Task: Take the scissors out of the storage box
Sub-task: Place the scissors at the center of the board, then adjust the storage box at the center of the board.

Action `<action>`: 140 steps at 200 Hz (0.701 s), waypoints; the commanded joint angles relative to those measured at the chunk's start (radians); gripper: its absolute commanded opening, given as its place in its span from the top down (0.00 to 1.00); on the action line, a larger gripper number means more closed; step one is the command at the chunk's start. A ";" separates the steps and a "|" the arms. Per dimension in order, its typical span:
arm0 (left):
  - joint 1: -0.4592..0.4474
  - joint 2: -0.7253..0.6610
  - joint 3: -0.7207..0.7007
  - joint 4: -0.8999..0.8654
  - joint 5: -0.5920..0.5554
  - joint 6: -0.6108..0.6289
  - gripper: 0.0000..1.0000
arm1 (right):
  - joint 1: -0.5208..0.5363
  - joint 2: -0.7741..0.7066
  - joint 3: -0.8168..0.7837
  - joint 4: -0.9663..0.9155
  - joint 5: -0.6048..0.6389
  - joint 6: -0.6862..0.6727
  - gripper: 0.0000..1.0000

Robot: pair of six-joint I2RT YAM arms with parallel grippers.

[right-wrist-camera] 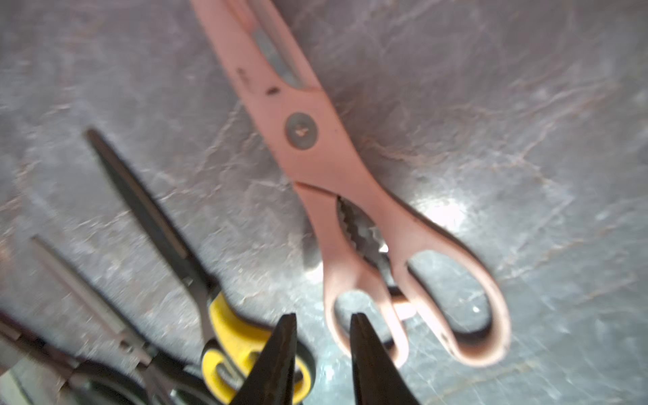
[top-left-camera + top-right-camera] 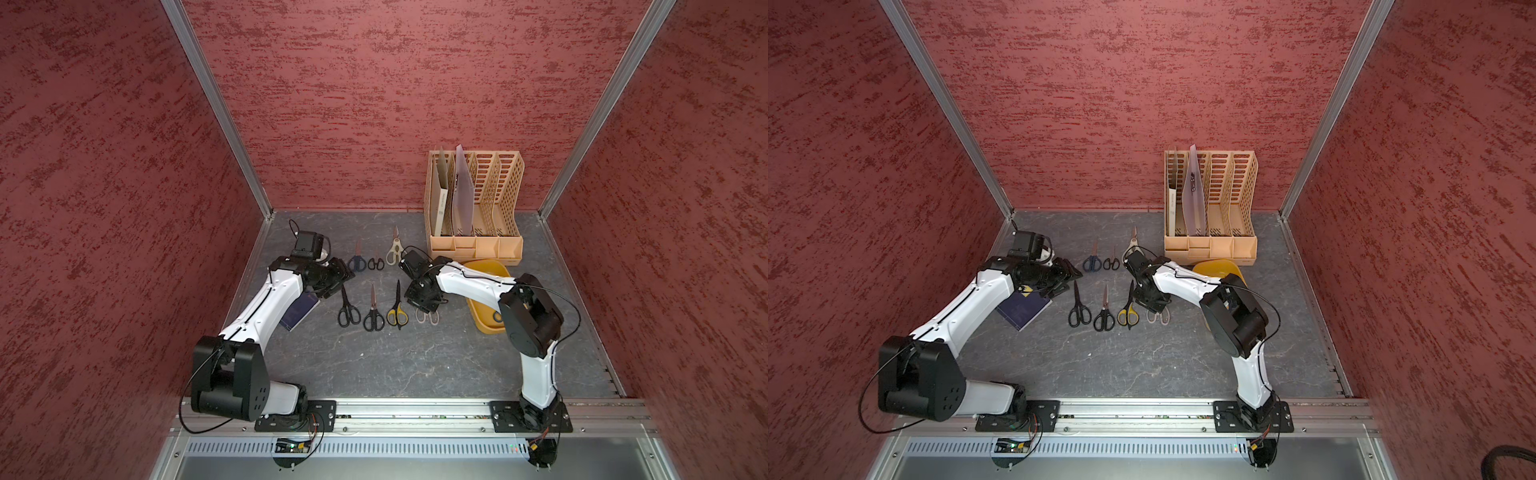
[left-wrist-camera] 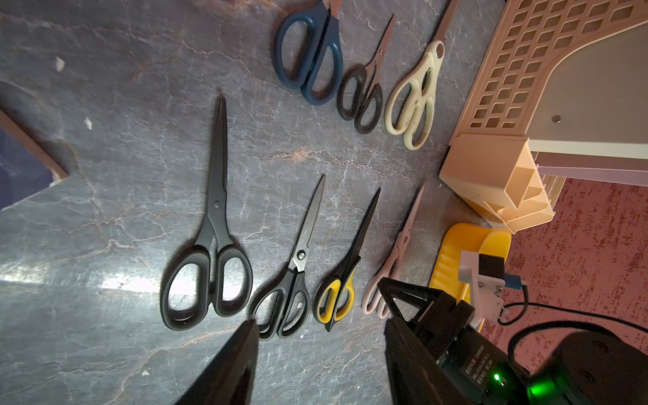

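Just over pink scissors (image 1: 326, 164), right gripper (image 1: 323, 317) (parted)

A tall tan plastic file organizer with perforated walls (image 2: 513, 187) stands upright at the back of the table, right of centre and close to the rear wall. It has four slots and a row of low open compartments along its front. The two slots on its left hold a brown cardboard folder (image 2: 442, 195) and a translucent grey plastic sleeve (image 2: 463, 187); the other two look empty. A dark blue flat notebook (image 2: 299, 311) lies askew near the table's left side, only partly showing. The dark grey marble-patterned tabletop (image 2: 415, 365) is enclosed by red textured walls (image 2: 374, 104) joined by slanting aluminium corner posts (image 2: 219, 108). An aluminium rail (image 2: 415, 409) and a slotted grey strip (image 2: 415, 448) run along the front.
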 commanded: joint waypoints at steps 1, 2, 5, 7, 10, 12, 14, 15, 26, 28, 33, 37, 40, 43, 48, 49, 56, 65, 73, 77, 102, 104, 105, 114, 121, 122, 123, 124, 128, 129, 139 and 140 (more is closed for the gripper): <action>0.000 0.009 0.039 -0.006 -0.010 0.018 0.39 | -0.016 -0.125 0.058 -0.010 0.043 -0.224 0.65; 0.000 0.010 0.040 -0.006 -0.010 0.019 0.39 | -0.016 -0.127 0.060 -0.012 0.043 -0.236 0.65; -0.001 0.011 0.041 -0.008 -0.012 0.020 0.39 | -0.022 -0.137 0.066 -0.016 0.040 -0.274 0.65; -0.003 0.012 0.042 -0.008 -0.012 0.020 0.39 | -0.025 -0.140 0.069 -0.019 0.035 -0.301 0.65; -0.005 0.013 0.043 -0.008 -0.012 0.021 0.39 | -0.029 -0.147 0.076 -0.024 0.030 -0.346 0.65; -0.005 0.014 0.045 -0.008 -0.012 0.022 0.39 | -0.032 -0.152 0.081 -0.034 0.029 -0.368 0.64; -0.006 0.015 0.047 -0.008 -0.012 0.021 0.39 | -0.037 -0.155 0.086 -0.044 0.031 -0.397 0.64; -0.006 0.016 0.047 -0.008 -0.014 0.022 0.39 | -0.038 -0.157 0.089 -0.049 0.034 -0.411 0.64; -0.012 0.021 0.053 -0.006 -0.011 0.024 0.39 | -0.050 -0.184 0.099 -0.084 0.060 -0.578 0.64; -0.013 0.024 0.054 -0.006 -0.011 0.025 0.39 | -0.052 -0.189 0.098 -0.089 0.065 -0.606 0.64; -0.017 0.029 0.058 -0.005 -0.012 0.025 0.39 | -0.058 -0.205 0.096 -0.102 0.083 -0.670 0.63; -0.018 0.033 0.062 -0.005 -0.012 0.026 0.39 | -0.063 -0.216 0.090 -0.111 0.095 -0.718 0.60; -0.022 0.036 0.064 -0.005 -0.012 0.026 0.39 | -0.071 -0.225 0.086 -0.117 0.100 -0.749 0.59; -0.024 0.041 0.067 -0.005 -0.012 0.026 0.39 | -0.078 -0.234 0.082 -0.125 0.100 -0.777 0.57; -0.027 0.047 0.072 -0.005 -0.013 0.027 0.39 | -0.094 -0.245 0.079 -0.143 0.090 -0.816 0.54; -0.028 0.049 0.073 -0.005 -0.013 0.027 0.39 | -0.099 -0.246 0.079 -0.147 0.089 -0.822 0.54; -0.036 0.058 0.079 -0.004 -0.016 0.026 0.39 | -0.129 -0.258 0.076 -0.172 0.058 -0.858 0.49; -0.045 0.069 0.090 -0.003 -0.018 0.024 0.39 | -0.175 -0.270 0.063 -0.192 0.007 -0.893 0.42; -0.056 0.079 0.102 -0.003 -0.019 0.022 0.39 | -0.214 -0.282 0.045 -0.194 -0.030 -0.910 0.38; -0.062 0.084 0.108 -0.003 -0.019 0.022 0.39 | -0.231 -0.286 0.037 -0.194 -0.044 -0.918 0.37; -0.096 0.114 0.147 -0.010 -0.030 0.023 0.39 | -0.290 -0.270 0.004 -0.183 -0.090 -0.962 0.34; -0.099 0.118 0.150 -0.011 -0.030 0.024 0.39 | -0.291 -0.265 0.004 -0.183 -0.086 -0.965 0.34; -0.099 0.118 0.152 -0.011 -0.030 0.024 0.39 | -0.293 -0.263 0.004 -0.185 -0.085 -0.966 0.34; -0.108 0.127 0.165 -0.015 -0.033 0.023 0.39 | -0.297 -0.242 -0.001 -0.187 -0.074 -0.979 0.32; -0.113 0.129 0.171 -0.018 -0.036 0.024 0.39 | -0.300 -0.229 -0.010 -0.180 -0.064 -0.981 0.32; -0.115 0.130 0.172 -0.019 -0.036 0.024 0.39 | -0.301 -0.227 -0.012 -0.179 -0.062 -0.981 0.32; -0.116 0.130 0.173 -0.019 -0.036 0.024 0.39 | -0.301 -0.226 -0.014 -0.178 -0.061 -0.981 0.32; -0.117 0.130 0.173 -0.019 -0.037 0.024 0.39 | -0.301 -0.225 -0.016 -0.177 -0.059 -0.981 0.32; -0.120 0.130 0.175 -0.020 -0.039 0.023 0.39 | -0.302 -0.220 -0.023 -0.170 -0.055 -0.980 0.33; -0.121 0.129 0.175 -0.019 -0.039 0.023 0.39 | -0.303 -0.218 -0.025 -0.168 -0.054 -0.980 0.33; -0.127 0.125 0.174 -0.020 -0.045 0.019 0.39 | -0.309 -0.209 -0.040 -0.150 -0.043 -0.974 0.35; -0.128 0.125 0.174 -0.020 -0.045 0.019 0.39 | -0.310 -0.209 -0.041 -0.148 -0.040 -0.973 0.36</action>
